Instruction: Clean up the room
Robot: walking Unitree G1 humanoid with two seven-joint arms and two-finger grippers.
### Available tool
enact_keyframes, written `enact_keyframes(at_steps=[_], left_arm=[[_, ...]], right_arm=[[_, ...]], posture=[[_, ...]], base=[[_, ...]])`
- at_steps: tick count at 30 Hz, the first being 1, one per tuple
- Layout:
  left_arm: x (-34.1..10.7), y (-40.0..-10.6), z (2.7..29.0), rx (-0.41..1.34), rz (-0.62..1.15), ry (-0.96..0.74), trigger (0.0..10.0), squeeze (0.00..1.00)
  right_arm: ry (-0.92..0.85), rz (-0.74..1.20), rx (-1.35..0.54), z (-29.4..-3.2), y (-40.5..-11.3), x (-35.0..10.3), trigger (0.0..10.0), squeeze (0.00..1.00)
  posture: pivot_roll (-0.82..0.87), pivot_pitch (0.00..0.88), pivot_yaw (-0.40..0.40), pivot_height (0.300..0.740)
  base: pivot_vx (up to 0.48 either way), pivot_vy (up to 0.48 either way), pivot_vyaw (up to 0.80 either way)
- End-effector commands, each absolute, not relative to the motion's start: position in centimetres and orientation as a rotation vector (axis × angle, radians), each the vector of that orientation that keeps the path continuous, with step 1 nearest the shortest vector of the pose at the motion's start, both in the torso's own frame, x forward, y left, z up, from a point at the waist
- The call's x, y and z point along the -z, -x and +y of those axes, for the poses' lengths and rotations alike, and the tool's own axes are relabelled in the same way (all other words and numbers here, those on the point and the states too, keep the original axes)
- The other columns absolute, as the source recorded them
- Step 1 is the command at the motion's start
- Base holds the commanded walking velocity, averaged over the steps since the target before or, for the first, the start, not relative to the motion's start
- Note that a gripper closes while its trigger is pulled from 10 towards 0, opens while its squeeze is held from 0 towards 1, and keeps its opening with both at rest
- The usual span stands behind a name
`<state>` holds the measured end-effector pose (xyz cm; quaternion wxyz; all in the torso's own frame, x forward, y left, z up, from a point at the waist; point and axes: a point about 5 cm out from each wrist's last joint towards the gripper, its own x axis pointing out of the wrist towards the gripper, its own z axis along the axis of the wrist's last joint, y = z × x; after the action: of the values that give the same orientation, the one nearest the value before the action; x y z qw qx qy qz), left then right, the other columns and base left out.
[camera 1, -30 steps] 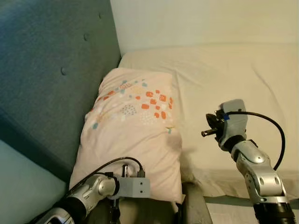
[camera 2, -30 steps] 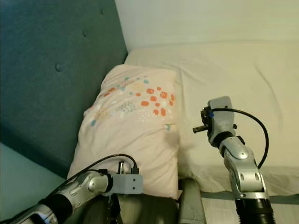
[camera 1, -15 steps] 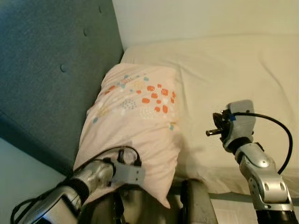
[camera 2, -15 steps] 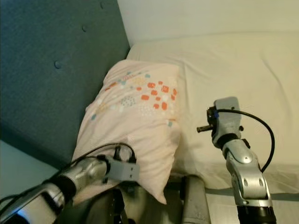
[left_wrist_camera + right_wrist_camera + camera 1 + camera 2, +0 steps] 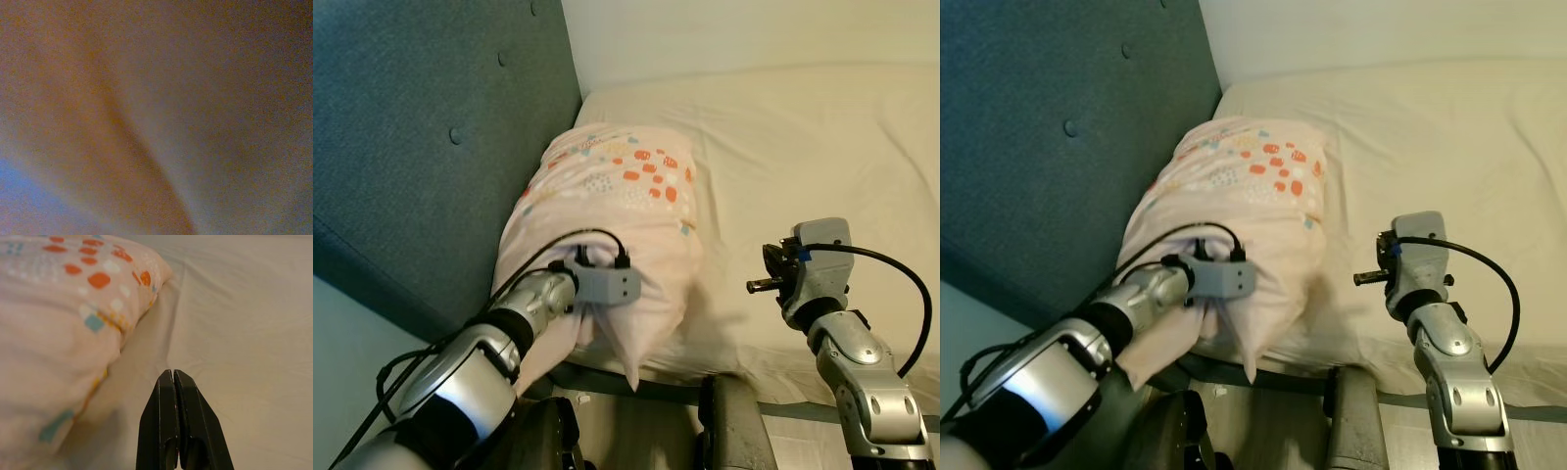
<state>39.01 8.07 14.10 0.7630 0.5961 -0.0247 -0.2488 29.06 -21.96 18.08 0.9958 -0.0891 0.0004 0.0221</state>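
Lifting pink dotted pillow (image 5: 626,211), left gripper (image 5: 597,304) state unclear, right gripper (image 5: 177,396) closed.

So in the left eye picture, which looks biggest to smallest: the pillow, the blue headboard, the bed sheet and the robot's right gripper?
1. Bed sheet and blue headboard: about alike, both cut off by the picture's edge, so I can't rank them.
2. Pillow.
3. Right gripper, smallest.

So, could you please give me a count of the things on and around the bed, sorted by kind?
Pillow: 1
Mattress: 1
Headboard: 1
Robot grippers, left gripper pressed into the pillow, right gripper shut above the mattress: 2
Total: 5
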Motion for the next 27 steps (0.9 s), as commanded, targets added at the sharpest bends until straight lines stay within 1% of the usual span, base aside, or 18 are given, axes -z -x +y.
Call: enact_keyframes(at_steps=[1, 4, 7, 8, 9, 14, 15, 16, 17, 18, 20, 21, 23, 25, 27], left_arm=[[-14.8, -39.4, 8.3, 0.48, -0.074, -1.26, 0.0, 0.0], [-15.0, -39.4, 8.3, 0.448, -0.085, -1.229, 0.0, 0.0], [-15.4, -39.7, 8.5, 0.374, -0.099, -1.189, 0.0, 0.0], [-15.4, -39.7, 8.5, 0.374, -0.099, -1.189, 0.0, 0.0], [-15.8, -39.8, 8.6, 0.332, -0.11, -1.17, 0.0, 0.0], [-16.5, -40.0, 8.4, 0.296, -0.132, -1.136, 0.0, 0.0], [-16.2, -39.9, 7.9, 0.335, -0.107, -1.103, 0.0, 0.0], [-15.3, -39.5, 7.4, 0.414, -0.066, -1.08, 0.0, 0.0], [-15.3, -39.5, 7.4, 0.414, -0.066, -1.08, 0.0, 0.0], [-14.4, -39.1, 7.1, 0.482, -0.027, -1.06, 0.0, 0.0], [-11.8, -37.7, 6.5, 0.662, 0.1, -0.942, 0.0, 0.0], [-11.8, -37.7, 6.5, 0.662, 0.1, -0.942, 0.0, 0.0], [-10.1, -36.4, 6.0, 0.812, 0.166, -0.845, 0.0, 0.0], [-9.0, -35.4, 5.8, 0.906, 0.203, -0.778, 0.0, 0.0], [-8.5, -35.0, 5.9, 0.94, 0.221, -0.723, 0.0, 0.0]], right_arm=[[0.161, 0.011, -0.038, -21.9, -28.9, -17.8, 10.0, 0.0], [0.161, 0.014, -0.029, -22.0, -29.0, -17.8, 10.0, 0.0], [0.165, 0.014, -0.023, -21.9, -29.2, -17.9, 10.0, 0.0], [0.165, 0.014, -0.023, -21.9, -29.2, -17.9, 10.0, 0.0], [0.168, 0.015, -0.023, -21.8, -29.3, -17.9, 10.0, 0.0], [0.171, 0.016, -0.023, -21.8, -29.5, -17.9, 10.0, 0.0], [0.172, 0.018, -0.024, -21.8, -29.5, -17.9, 10.0, 0.0], [0.171, 0.02, -0.026, -21.7, -29.5, -17.8, 10.0, 0.0], [0.171, 0.02, -0.026, -21.7, -29.5, -17.8, 10.0, 0.0], [0.17, 0.023, -0.029, -21.6, -29.5, -17.6, 10.0, 0.0], [0.159, 0.03, -0.038, -21.2, -29.6, -17.2, 10.0, 0.0], [0.159, 0.03, -0.038, -21.2, -29.6, -17.2, 10.0, 0.0], [0.152, 0.035, -0.055, -20.7, -29.8, -16.9, 10.0, 0.0], [0.15, 0.036, -0.076, -20.0, -30.0, -16.8, 10.0, 0.0], [0.15, 0.034, -0.088, -19.6, -30.3, -16.8, 10.0, 0.0]], posture=[[-0.12, 0.296, 0.159, 0.595], [-0.12, 0.297, 0.153, 0.595], [-0.12, 0.3, 0.148, 0.595], [-0.12, 0.3, 0.148, 0.595], [-0.13, 0.3, 0.145, 0.595], [-0.13, 0.302, 0.142, 0.595], [-0.13, 0.301, 0.141, 0.595], [-0.12, 0.297, 0.142, 0.595], [-0.12, 0.297, 0.142, 0.595], [-0.12, 0.29, 0.141, 0.595], [-0.12, 0.277, 0.135, 0.595], [-0.12, 0.277, 0.135, 0.595], [-0.11, 0.267, 0.133, 0.595], [-0.11, 0.255, 0.129, 0.595], [-0.1, 0.248, 0.123, 0.595]], base=[[0.0, 0.0, 0.0], [0.0, 0.0, 0.0], [0.0, 0.0, 0.0], [0.0, 0.0, 0.0], [0.0, 0.0, 0.0], [0.0, 0.0, 0.0], [0.0, 0.0, 0.0], [0.0, 0.0, 0.0], [0.0, 0.0, 0.0], [0.0, 0.0, 0.0], [0.0, 0.0, 0.0], [0.0, 0.0, 0.0], [0.0, 0.0, 0.0], [0.0, 0.0, 0.0], [0.0, 0.0, 0.0]])
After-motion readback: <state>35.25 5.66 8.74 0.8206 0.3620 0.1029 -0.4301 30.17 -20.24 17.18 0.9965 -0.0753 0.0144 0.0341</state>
